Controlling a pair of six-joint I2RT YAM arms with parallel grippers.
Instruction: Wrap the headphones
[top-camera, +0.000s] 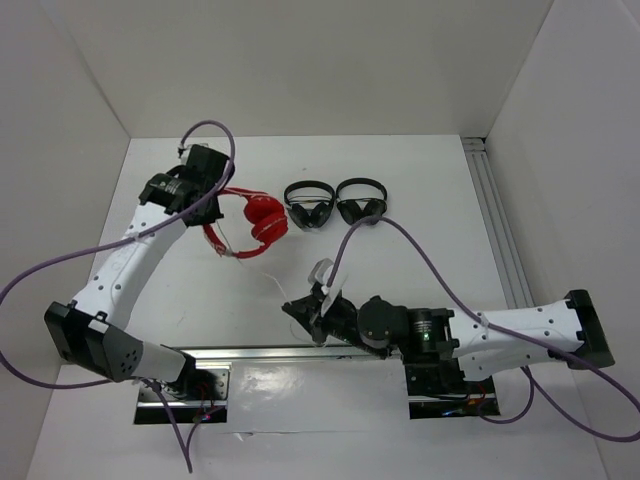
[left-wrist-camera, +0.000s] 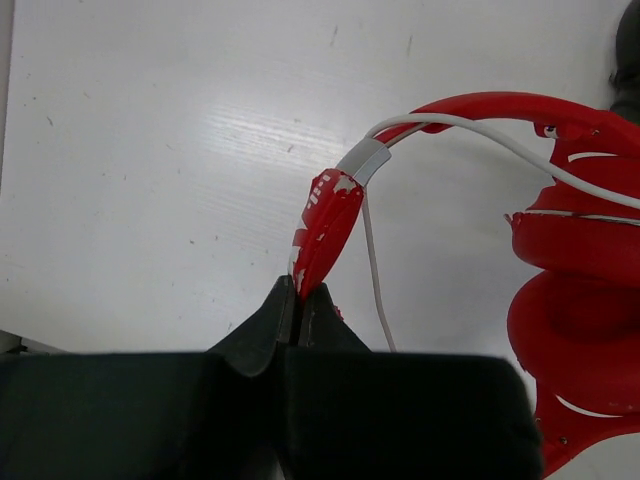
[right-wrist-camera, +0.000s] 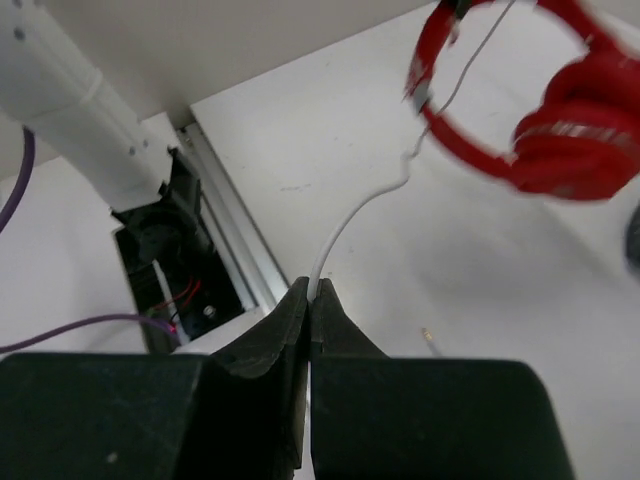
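Three sets of headphones are in view: one pair of red headphones (top-camera: 262, 225), held up above the white table by the left gripper, and two smaller black headphones (top-camera: 310, 205) (top-camera: 362, 203), which sit side by side towards the back of the table, just to the right of the red pair and apart from both arms. There are two arms, each with one claw. The left gripper (left-wrist-camera: 298, 295) reaches to the far left of the table, and its jaws are closed down to a sliver on the headband (left-wrist-camera: 325, 225), clamping the red strip where its paint is chipped, just below a grey slider piece. The round padded cups (left-wrist-camera: 570, 300) are stacked against each other to the right of that grip, with the band arching over them. A single thin white cable (left-wrist-camera: 375, 260) runs along the band and drops beside the pinched section. The right gripper (right-wrist-camera: 310, 295) sits near the front middle of the table, well apart from the red pair, and its jaws are likewise pressed together, nipping the white cable (right-wrist-camera: 345, 225) between the fingertips. From there the cable rises in a loose curve towards the headband. In the overhead view the right gripper (top-camera: 322, 290) points left and away from the bases, with the white cable showing at its tip.
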